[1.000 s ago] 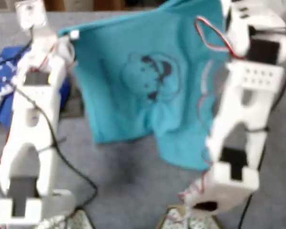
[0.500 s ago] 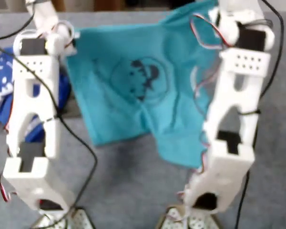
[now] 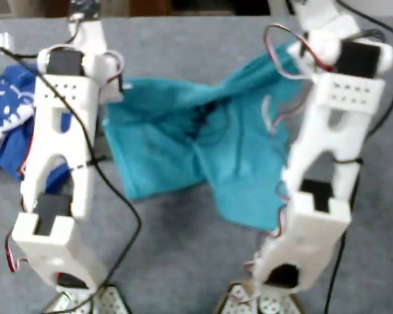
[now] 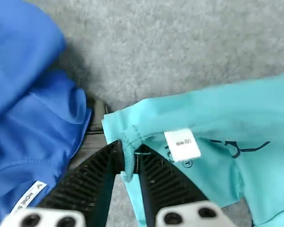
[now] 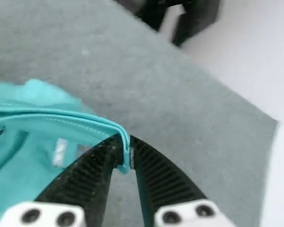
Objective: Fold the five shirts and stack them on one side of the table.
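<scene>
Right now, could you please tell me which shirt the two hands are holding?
The teal shirt, pinched at its edges by the left hand and the right hand; the blue shirt lies bunched on the table, in neither hand.

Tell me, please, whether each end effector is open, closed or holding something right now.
Left end effector: closed on the teal shirt, at its edge.
Right end effector: closed on the teal shirt too.
</scene>
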Robot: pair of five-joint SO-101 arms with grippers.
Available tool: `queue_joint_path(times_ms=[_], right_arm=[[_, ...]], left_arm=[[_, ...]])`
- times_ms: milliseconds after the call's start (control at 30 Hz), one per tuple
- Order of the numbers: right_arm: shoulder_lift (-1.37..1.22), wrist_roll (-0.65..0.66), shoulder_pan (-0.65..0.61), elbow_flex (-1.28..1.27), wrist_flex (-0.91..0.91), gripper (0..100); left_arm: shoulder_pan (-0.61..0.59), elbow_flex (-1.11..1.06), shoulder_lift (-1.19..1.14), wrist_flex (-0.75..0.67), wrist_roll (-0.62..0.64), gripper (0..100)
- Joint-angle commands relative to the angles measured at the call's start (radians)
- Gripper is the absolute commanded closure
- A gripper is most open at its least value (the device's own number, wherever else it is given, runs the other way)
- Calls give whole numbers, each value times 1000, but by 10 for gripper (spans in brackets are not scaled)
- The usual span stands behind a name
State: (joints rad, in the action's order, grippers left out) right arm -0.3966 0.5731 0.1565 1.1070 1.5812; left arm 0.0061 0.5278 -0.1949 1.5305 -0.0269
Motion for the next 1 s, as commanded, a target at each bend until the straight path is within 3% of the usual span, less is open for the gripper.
queue_joint_path(times_ms=[0,200,300,600,967], right_arm=[[45,-25,113,193,2,998],[122,-28,248,533,37,998],[197,-61,294,558,18,998],[475,-60,344,532,9,998],[650,-60,344,539,8,998]], left_arm=[[9,114,61,38,2,982],[71,278,260,167,2,982],[133,282,363,233,0,982],[264,44,776,229,6,982],[267,-213,1124,229,8,982]])
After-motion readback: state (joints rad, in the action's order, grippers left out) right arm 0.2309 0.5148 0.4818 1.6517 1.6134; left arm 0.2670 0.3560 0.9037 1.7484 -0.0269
